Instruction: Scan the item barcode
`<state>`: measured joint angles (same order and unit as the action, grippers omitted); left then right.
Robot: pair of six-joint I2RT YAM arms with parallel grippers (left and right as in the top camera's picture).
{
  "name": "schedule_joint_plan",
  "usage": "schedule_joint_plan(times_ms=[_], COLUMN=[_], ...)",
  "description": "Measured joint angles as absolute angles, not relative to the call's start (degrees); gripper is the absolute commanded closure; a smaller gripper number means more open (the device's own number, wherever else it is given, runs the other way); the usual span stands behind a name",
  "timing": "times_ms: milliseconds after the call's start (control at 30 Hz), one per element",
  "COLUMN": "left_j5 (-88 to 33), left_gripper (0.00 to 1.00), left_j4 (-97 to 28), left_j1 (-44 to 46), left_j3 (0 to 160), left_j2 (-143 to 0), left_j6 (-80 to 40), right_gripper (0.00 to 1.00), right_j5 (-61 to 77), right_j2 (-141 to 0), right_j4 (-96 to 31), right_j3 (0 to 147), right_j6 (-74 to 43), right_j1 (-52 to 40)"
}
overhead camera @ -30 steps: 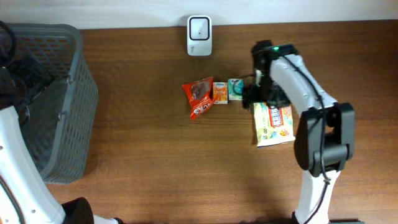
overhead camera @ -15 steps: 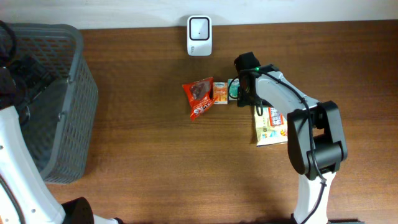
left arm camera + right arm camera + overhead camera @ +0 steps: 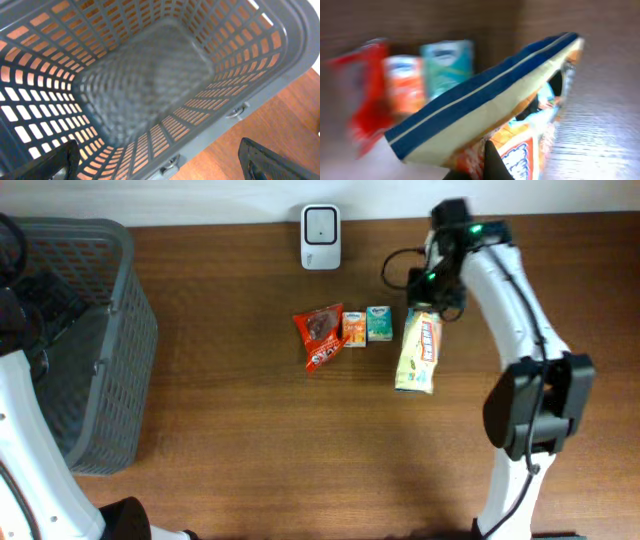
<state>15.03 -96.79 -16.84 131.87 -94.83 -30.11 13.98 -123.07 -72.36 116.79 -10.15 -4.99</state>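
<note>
A yellow snack bag (image 3: 418, 352) with a blue edge hangs tilted from my right gripper (image 3: 432, 300), which is shut on its upper end, right of the row of small items. In the right wrist view the bag (image 3: 485, 110) fills the middle, and one black fingertip (image 3: 492, 162) presses against it. The white barcode scanner (image 3: 320, 225) stands at the table's far edge, left of the bag. Above the grey basket (image 3: 280, 75), my left gripper (image 3: 162, 162) is wide open with nothing between its fingers.
A red packet (image 3: 318, 335), a small orange box (image 3: 354, 328) and a teal box (image 3: 378, 323) lie in a row at mid-table. The grey basket (image 3: 90, 340) fills the left side. The right arm reaches in from the front right.
My right gripper swung over the snack bag, shut on its upper end, then rose toward the far edge. The bag turned on edge and shifted. The left arm has not moved.
</note>
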Motion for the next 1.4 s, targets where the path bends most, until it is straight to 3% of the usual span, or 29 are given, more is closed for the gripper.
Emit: schedule_joint_plan(times_ms=[133, 333, 400, 433, 467, 500, 533, 667, 800, 833, 900, 933, 1133, 1267, 1400], left_j5=[15.0, 15.0, 15.0, 15.0, 15.0, 15.0, 15.0, 15.0, 15.0, 15.0, 15.0, 15.0, 15.0, 15.0, 15.0], left_gripper=[0.01, 0.01, 0.01, 0.01, 0.01, 0.01, 0.01, 0.01, 0.01, 0.01, 0.01, 0.01, 0.01, 0.01, 0.01], left_j4=[-96.7, -96.7, -96.7, -96.7, -96.6, -96.7, -96.7, -96.7, -96.7, -96.6, -96.6, -96.6, -96.6, -96.7, -96.7], left_j1=[-16.8, -16.8, -16.8, -16.8, -16.8, -16.8, -16.8, -16.8, -16.8, -16.8, -16.8, -16.8, -16.8, -16.8, -16.8], left_j3=[131.9, 131.9, 131.9, 131.9, 131.9, 131.9, 131.9, 131.9, 131.9, 131.9, 131.9, 131.9, 131.9, 131.9, 131.9], left_j2=[-94.8, -94.8, -94.8, -94.8, -94.8, -94.8, -94.8, -94.8, -94.8, -94.8, -94.8, -94.8, -94.8, -94.8, -94.8], left_j6=[-30.1, -30.1, -30.1, -30.1, -30.1, -30.1, -30.1, -30.1, -30.1, -30.1, -30.1, -30.1, -30.1, -30.1, -30.1], right_gripper=[0.96, 0.95, 0.74, 0.72, 0.49, 0.11, 0.04, 0.06, 0.05, 0.19, 0.35, 0.37, 0.36, 0.36, 0.18], right_j5=[31.2, 37.8, 37.6, 36.3, 35.4, 34.0, 32.3, 25.5, 14.3, 10.1, 5.8, 4.3, 4.2, 16.8, 30.5], right_j2=[-123.0, -125.2, -127.5, -128.2, -128.3, -128.5, -128.7, -128.6, -128.6, -128.6, -128.6, -128.6, -128.3, -125.6, -126.0], right_j4=[-77.0, -73.1, -73.6, -75.0, -76.9, -80.5, -83.4, -94.2, -96.4, -96.6, -96.8, -96.7, -84.3, -68.5, -58.0], right_j3=[117.5, 107.1, 105.4, 105.4, 105.5, 107.1, 108.9, 117.3, 117.2, 116.0, 112.9, 110.9, 95.0, 91.5, 93.8], right_j6=[-1.2, 1.8, 2.0, 2.0, 2.0, 2.0, 2.2, 2.2, 1.6, -0.2, -2.8, -3.3, -4.7, -10.6, -13.2], right_j1=[0.3, 12.3, 16.4, 19.1, 21.1, 23.5, 24.7, 24.2, 14.8, 11.2, 7.0, 6.0, 3.8, 3.8, 1.2])
